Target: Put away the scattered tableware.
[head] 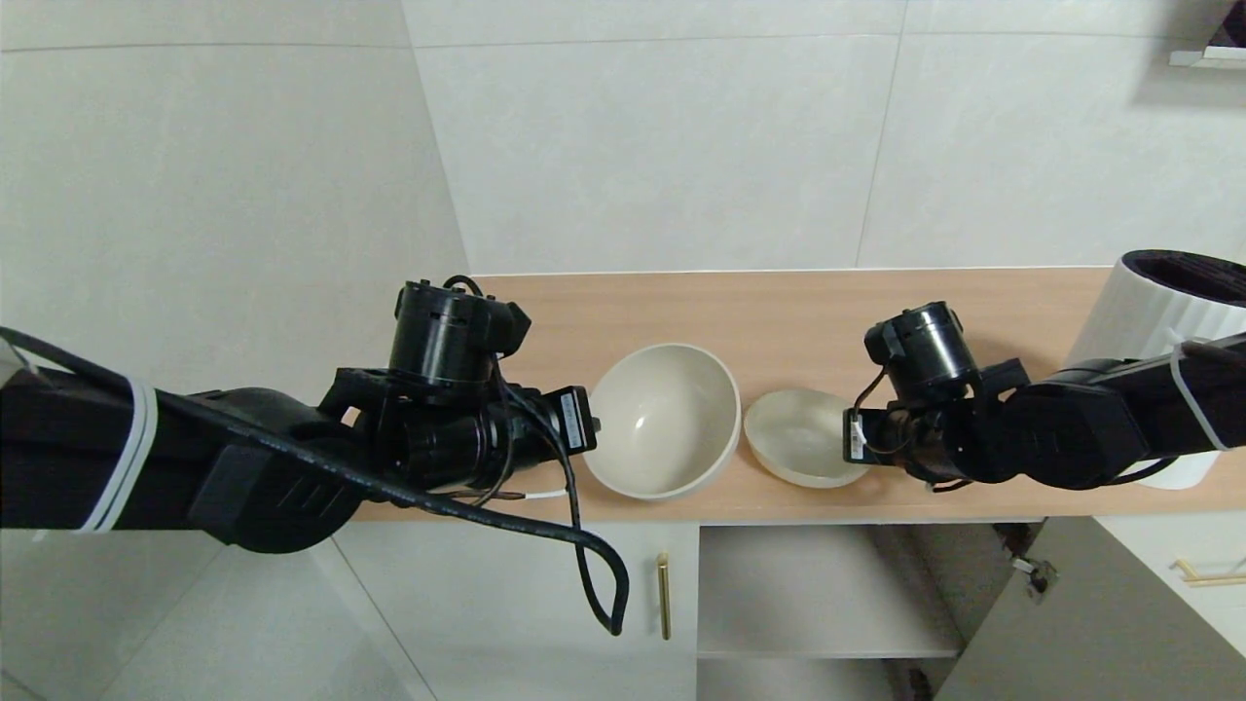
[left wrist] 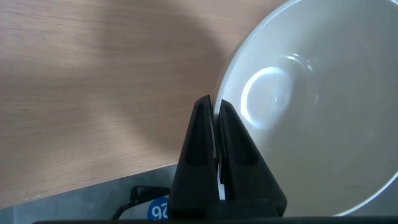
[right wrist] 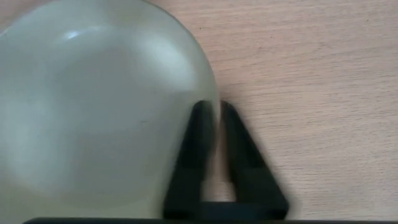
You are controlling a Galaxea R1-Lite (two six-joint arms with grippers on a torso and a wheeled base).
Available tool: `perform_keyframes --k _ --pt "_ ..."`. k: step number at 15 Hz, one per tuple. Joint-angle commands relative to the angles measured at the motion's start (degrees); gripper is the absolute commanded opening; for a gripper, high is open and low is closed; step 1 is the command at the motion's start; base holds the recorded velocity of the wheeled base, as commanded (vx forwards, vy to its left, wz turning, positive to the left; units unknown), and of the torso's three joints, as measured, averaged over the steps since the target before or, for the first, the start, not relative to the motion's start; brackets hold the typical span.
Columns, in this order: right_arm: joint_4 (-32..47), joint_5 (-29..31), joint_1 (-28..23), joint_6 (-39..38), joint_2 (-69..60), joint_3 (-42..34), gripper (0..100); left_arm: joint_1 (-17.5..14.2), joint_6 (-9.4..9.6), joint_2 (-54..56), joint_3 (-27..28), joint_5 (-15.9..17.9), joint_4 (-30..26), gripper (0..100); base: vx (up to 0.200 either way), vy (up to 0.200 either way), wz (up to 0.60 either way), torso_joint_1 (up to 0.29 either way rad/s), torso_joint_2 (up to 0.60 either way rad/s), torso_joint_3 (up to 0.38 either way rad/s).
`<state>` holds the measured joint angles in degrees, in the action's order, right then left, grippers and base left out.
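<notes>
A large cream bowl (head: 662,419) rests on the wooden counter (head: 798,312), tipped a little toward me. My left gripper (head: 594,426) is at its left rim. In the left wrist view this gripper (left wrist: 216,102) is shut on the bowl (left wrist: 311,112) rim, with one finger inside and one outside. To the bowl's right lies a small pale plate (head: 800,438). My right gripper (head: 845,440) is at the plate's right edge. In the right wrist view it (right wrist: 213,107) pinches the rim of the plate (right wrist: 99,106), with its dark fingers (right wrist: 239,140) on either side.
A tall white ribbed container (head: 1154,321) stands at the counter's right end, behind my right arm. Below the counter an open cabinet (head: 818,594) shows a bare shelf, its door (head: 1051,623) swung out to the right. A tiled wall backs the counter.
</notes>
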<state>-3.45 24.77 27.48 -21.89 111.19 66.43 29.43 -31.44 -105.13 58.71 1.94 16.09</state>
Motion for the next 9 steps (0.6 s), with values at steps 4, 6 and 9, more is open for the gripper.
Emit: perform_keyframes --k 4,6,9 --pt "0.1 0.0 0.0 -0.1 -1.0 -0.2 0 0.0 -0.03 0.4 0.0 -0.1 0.1 0 0.0 0.0 0.0 0.0 0.0 0.0" --pt "0.5 -0.1 0.0 -0.1 -2.2 -0.5 0 0.0 -0.03 0.5 0.0 -0.1 0.0 0 0.0 0.0 0.0 0.0 0.0 0.0" --pt "1.3 -1.9 0.2 0.3 -10.0 -4.5 0 -0.1 0.94 2.5 -1.5 -0.7 -0.3 0 0.0 0.0 0.0 0.0 0.0 0.0"
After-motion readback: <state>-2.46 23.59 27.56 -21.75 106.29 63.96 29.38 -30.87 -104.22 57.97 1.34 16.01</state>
